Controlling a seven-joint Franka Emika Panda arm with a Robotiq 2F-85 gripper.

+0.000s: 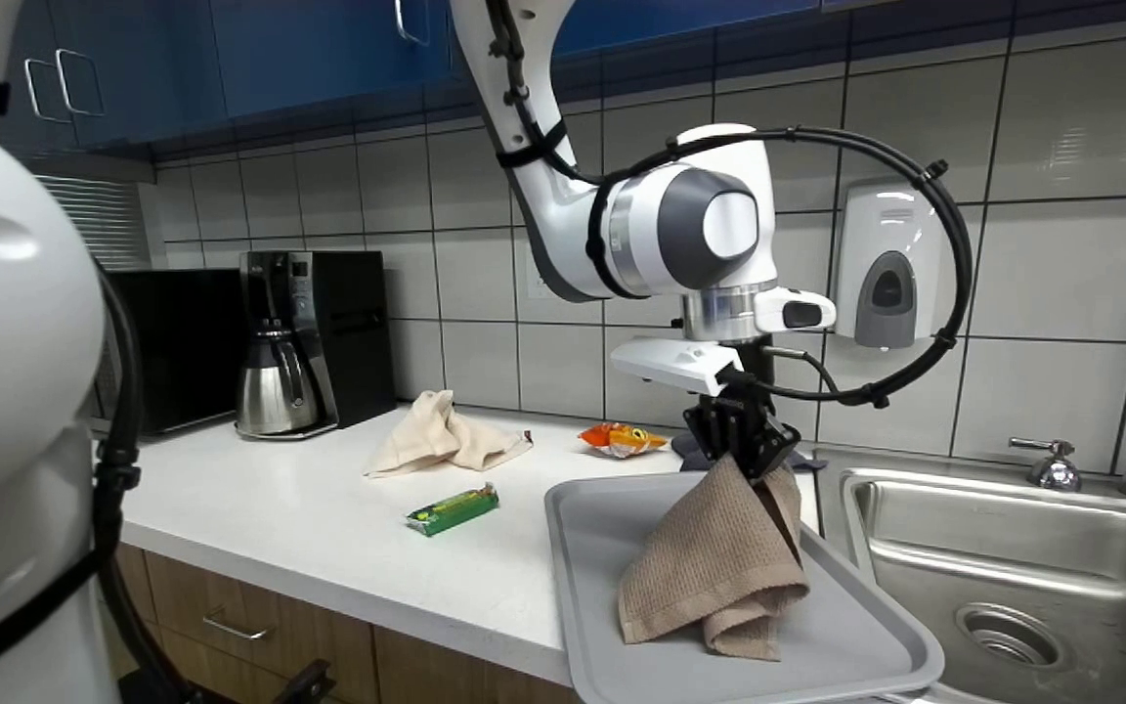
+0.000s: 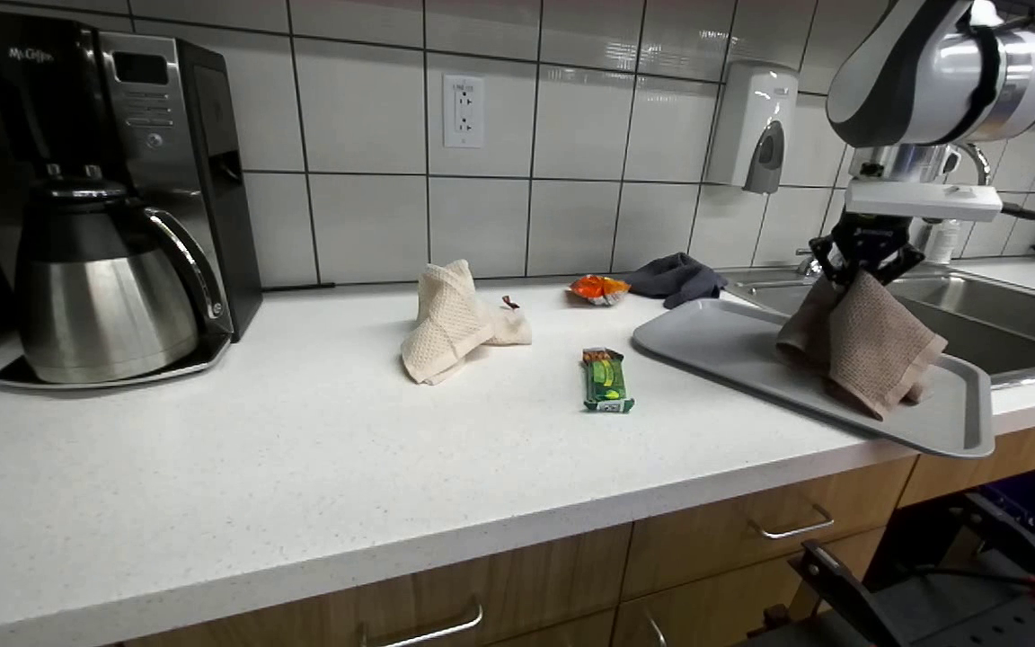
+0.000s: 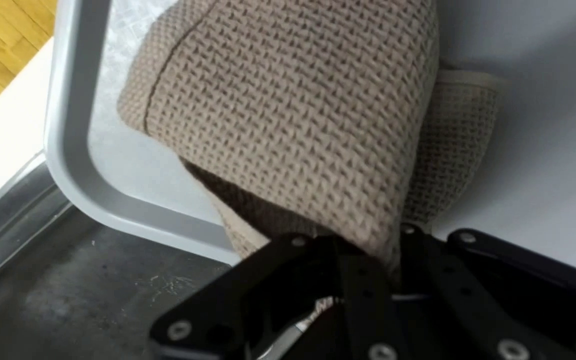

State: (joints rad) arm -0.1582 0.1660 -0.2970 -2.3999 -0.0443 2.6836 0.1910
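My gripper [image 1: 749,462] points down over the grey tray [image 1: 602,528], shut on the upper part of a brown waffle-weave cloth [image 1: 705,567]. From the fingers the cloth hangs in folds, and its lower edges reach down to the tray or close to it; exact contact is hard to tell. In the wrist view the brown cloth [image 3: 293,110] fills the upper middle, and a fold of it runs in between the dark fingers. The pinched part and the fingertips are mostly hidden by cloth. The same grip on the cloth [image 2: 886,346] shows in an exterior view.
Beside the tray lies the steel sink [image 1: 1003,548]. On the counter [image 2: 347,467] are a green wrapped bar [image 2: 605,379], a cream cloth [image 2: 450,328], an orange snack bag [image 2: 599,288] and a dark cloth [image 2: 679,279]. A coffee maker [image 2: 212,180] stands at the far end.
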